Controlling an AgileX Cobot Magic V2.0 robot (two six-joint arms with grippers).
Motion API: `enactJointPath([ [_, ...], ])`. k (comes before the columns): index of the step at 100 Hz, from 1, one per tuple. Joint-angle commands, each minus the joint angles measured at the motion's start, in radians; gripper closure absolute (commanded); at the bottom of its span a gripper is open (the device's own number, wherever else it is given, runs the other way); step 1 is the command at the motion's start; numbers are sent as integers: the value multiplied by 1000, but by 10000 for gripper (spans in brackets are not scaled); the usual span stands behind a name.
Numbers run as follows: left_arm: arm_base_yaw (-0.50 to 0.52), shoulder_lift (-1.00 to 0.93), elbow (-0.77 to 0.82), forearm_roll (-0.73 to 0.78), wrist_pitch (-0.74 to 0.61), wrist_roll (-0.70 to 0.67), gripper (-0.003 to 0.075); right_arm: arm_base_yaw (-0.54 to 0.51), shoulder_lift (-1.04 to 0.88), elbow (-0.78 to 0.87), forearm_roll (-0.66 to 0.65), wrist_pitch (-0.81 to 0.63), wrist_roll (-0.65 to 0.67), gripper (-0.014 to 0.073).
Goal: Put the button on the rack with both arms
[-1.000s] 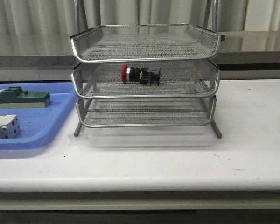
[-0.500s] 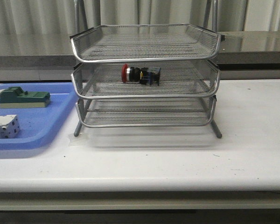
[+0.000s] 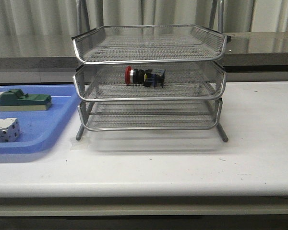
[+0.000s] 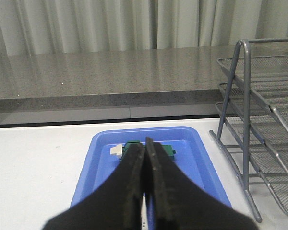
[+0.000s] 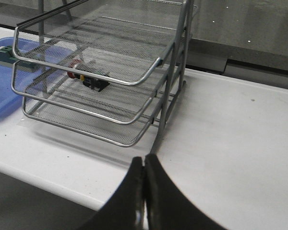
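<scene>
The button (image 3: 144,76) lies on its side on the middle tier of the silver wire rack (image 3: 149,98), red head to the left. The right wrist view shows the same button (image 5: 89,78) inside the rack (image 5: 134,81). My left gripper (image 4: 145,143) is shut and empty, hovering above the blue tray, well away from the rack (image 4: 259,120). Shut with nothing in it, my right gripper (image 5: 144,160) hangs over the white table near the rack's front right leg. Neither arm appears in the front view.
A flat blue tray (image 3: 43,129) sits left of the rack, holding a green block (image 3: 24,100) and a white block (image 3: 4,130). The green block (image 4: 170,149) shows behind my left fingers. A grey counter and curtains run behind the table.
</scene>
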Motion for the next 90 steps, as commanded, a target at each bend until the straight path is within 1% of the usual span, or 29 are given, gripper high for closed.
enactJointPath([
  [1, 0, 4, -31, -5, -80, -10, 740, 10, -24, 7, -60, -94, 94, 653],
  [21, 0, 4, -31, -5, -80, -10, 740, 45, -121, 99, -292, -189, 387, 653],
  [42, 0, 4, -31, -5, -80, -10, 740, 46, -241, 199, -473, -255, 593, 653],
  [51, 0, 4, -31, -5, -80, -10, 740, 46, -301, 247, -520, -286, 641, 653],
  [62, 0, 4, -31, -5, -80, -10, 740, 46, -368, 314, -528, -330, 663, 653],
  [83, 0, 4, -31, -5, -80, -10, 740, 46, -367, 428, -529, -452, 711, 653],
  [90, 0, 4, -31, -5, -80, -10, 740, 46, -367, 431, -532, -443, 716, 653],
])
